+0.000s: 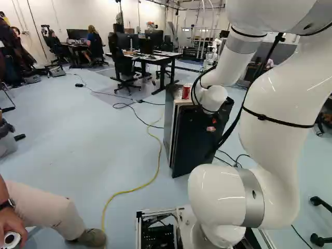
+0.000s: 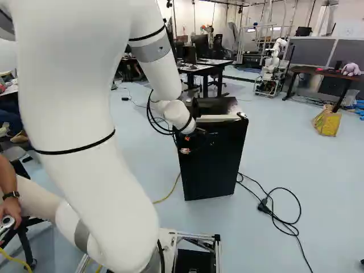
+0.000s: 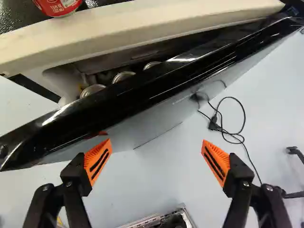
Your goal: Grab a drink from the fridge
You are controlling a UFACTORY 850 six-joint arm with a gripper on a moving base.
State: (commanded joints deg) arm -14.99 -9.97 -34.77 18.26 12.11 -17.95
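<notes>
Three silver-topped drink cans show in the gap of a part-open small black fridge.

They stand behind the glossy black door, ahead of the black two-fingered gripper, whose orange pads are spread wide with nothing between them; a red metal can sits on top. The door likely needs swinging wider first, pushed from its inner edge, since it looks stiff but hinged. A full can should be fairly light, thin-walled and slick if chilled: best taken around its upright side, at mid-height, gently enough not to dent it.
</notes>
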